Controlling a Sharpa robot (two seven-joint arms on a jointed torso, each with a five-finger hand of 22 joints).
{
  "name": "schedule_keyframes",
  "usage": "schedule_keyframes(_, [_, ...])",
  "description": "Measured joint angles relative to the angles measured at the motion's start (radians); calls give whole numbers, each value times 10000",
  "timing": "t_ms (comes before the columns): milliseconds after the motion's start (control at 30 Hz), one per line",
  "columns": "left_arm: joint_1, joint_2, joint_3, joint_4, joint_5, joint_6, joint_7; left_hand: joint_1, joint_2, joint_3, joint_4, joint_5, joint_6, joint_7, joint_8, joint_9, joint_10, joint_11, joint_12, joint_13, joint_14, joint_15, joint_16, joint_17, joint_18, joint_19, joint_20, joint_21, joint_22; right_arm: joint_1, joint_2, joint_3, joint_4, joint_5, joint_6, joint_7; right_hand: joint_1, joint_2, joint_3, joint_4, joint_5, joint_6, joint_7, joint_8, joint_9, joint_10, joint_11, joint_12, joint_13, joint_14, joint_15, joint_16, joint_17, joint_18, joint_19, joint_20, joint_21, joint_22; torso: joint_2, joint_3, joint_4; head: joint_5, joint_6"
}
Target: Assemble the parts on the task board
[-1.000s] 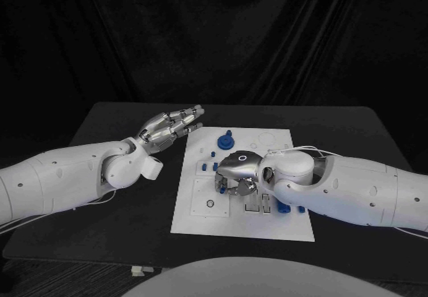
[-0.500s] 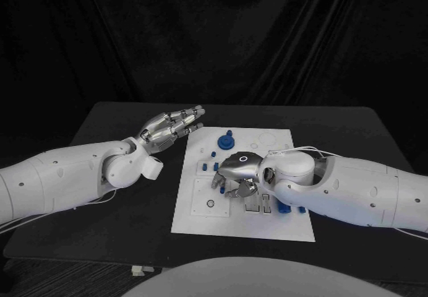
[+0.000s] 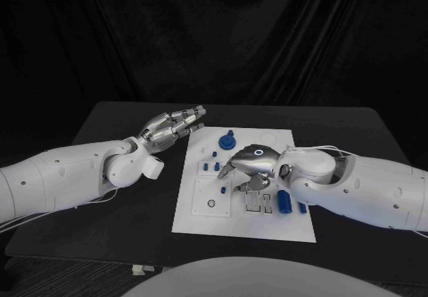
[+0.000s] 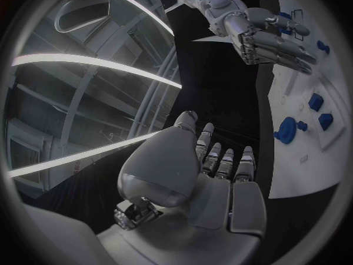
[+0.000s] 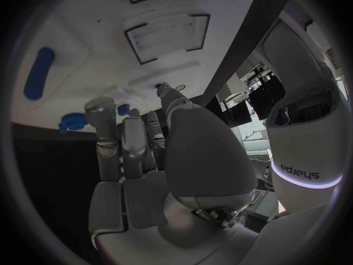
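- I'm keeping my right hand (image 3: 250, 168) low over the middle of the board (image 3: 201, 218), fingers curled down toward the slots. Can't tell if I'm pinching a part (fingertips hidden).
- I'm parking my left hand (image 3: 169, 128) open, fingers straight, holding nothing, just off the board's far-left corner, prob. to stay clear.
- A long blue part (image 3: 284, 200) is lying just beside my right hand; the round blue one (image 3: 226, 141) is sitting at the far end.
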Motion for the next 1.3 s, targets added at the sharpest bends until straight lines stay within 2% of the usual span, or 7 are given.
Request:
schedule_keyframes(233, [-3, -22, -1, 10, 1, -2, -5, 40, 40, 30, -29, 0, 0, 0, 0, 0, 0, 0, 30, 0, 0, 0, 0, 0, 0, 0, 0, 0, -29, 950, -1083, 25, 575, 101, -685, -20, -150, -150, -355, 804, -118, 533, 296, 126, -12, 55, -4, 413, -77, 357, -39, 311, 371, -3, 490, -67, 889, 0, -2, 4, -2, 18, 0])
schedule_keyframes(433, [-4, -52, -1, 161, 1, -58, 19, 40, 40, 56, -56, 0, -1, 73, 96, 8, 36, 36, 76, 0, -207, -386, -56, -49, 0, -92, -92, 0, -286, 1263, -1717, 25, 685, 238, -703, -302, -215, -214, -421, 866, -118, 496, 259, 65, -78, -53, 19, 413, -93, 357, -39, 311, 388, -2, 606, -60, 1084, 7, -6, 4, -3, -39, 0])
schedule_keyframes(600, [-4, -108, -1, 194, 1, -161, 68, 40, 40, 84, -84, 45, -1, 73, 96, 8, 36, 36, 76, 0, -252, -431, -56, -72, 0, -163, -163, 0, -394, 1233, -1948, 15, 543, 311, -522, -597, -215, -214, -421, 866, -118, 921, 327, 174, -30, 223, 28, 648, -86, 378, -18, 311, 352, -2, 685, -51, 1084, 8, -7, 1, -2, -19, 0])
schedule_keyframes(867, [-7, -151, -1, 232, 1, -277, 131, 39, 40, 84, -84, 50, -1, 73, 96, 7, 36, 36, 76, 0, -252, -431, -56, -73, 0, -163, -163, -39, -409, 966, -1960, 13, 208, 365, -101, -903, -214, -214, -421, 866, -118, 930, 336, 174, -38, 562, -18, 761, -76, 391, 69, 310, 352, -3, 721, -14, 1084, 7, -27, -17, -1, -101, 0])
schedule_keyframes(1000, [-8, -153, -2, 234, 1, -319, 151, 39, 40, 84, -84, 50, -4, 70, 96, 7, -5, -4, 76, 0, -252, -430, -99, -75, 1, -199, -198, -40, -480, 831, -1872, 12, 59, 380, 47, -960, -290, -143, -421, 866, -314, 872, 460, 80, -67, 825, -26, 841, -76, 400, 150, 310, 383, -10, 772, 37, 1087, 7, -27, 1, -4, -99, 0])
schedule_keyframes(1133, [-8, -160, -2, 234, 1, -343, 159, 40, 40, 84, -84, 50, -238, -26, 95, -7, -166, -91, 76, -20, -288, -466, -114, -91, 0, -217, -216, -39, -548, 688, -1778, 12, -38, 387, 133, -967, -333, -175, -421, 866, -372, 871, 461, 46, -69, 1049, -29, 877, -76, 400, 150, 310, 420, -99, 792, 57, 1141, 6, -17, 21, -7, -84, 0])
schedule_keyframes(1300, [-9, -171, -2, 232, 1, -356, 161, 39, 40, 84, -83, 50, -323, -38, 53, -28, -186, -110, 76, -28, -288, -466, -114, -98, 1, -217, -216, -39, -547, 546, -1637, 11, -187, 392, 205, -960, -333, -175, -421, 866, -427, 835, 565, 46, -69, 1133, -16, 877, -77, 400, 150, 310, 419, -97, 810, 76, 1141, 5, -2, 22, -5, -105, 0])
